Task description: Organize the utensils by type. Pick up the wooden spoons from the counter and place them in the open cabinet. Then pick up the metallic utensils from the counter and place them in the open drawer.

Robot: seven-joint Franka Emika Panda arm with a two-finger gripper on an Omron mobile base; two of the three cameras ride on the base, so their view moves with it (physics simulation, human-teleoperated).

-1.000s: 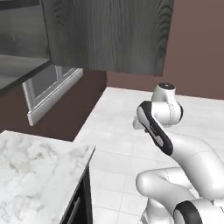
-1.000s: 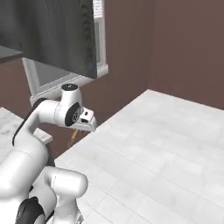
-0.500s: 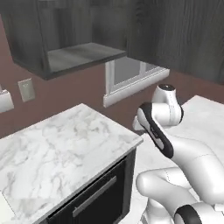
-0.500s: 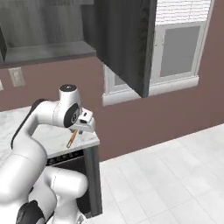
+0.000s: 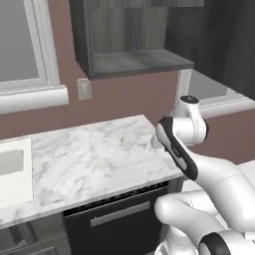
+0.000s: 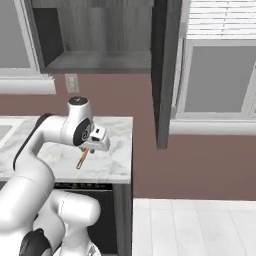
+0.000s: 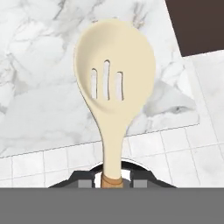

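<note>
My gripper (image 6: 89, 149) pinches 1 wooden spoon (image 7: 114, 83) over the counter (image 6: 107, 167); next, lift into the open cabinet (image 6: 95, 61) above.

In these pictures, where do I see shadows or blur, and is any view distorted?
Hand view: the pale slotted wooden spoon is sharp and looms large, casting no clear shadow on the white marble counter. Right base view: the open dark grey cabinet has a dim inside; the pincer looks slightly soft. Left base view: lighting is even, without glare.

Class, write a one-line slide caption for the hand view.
The tool holds a slotted wooden spoon above the marble counter.
</note>
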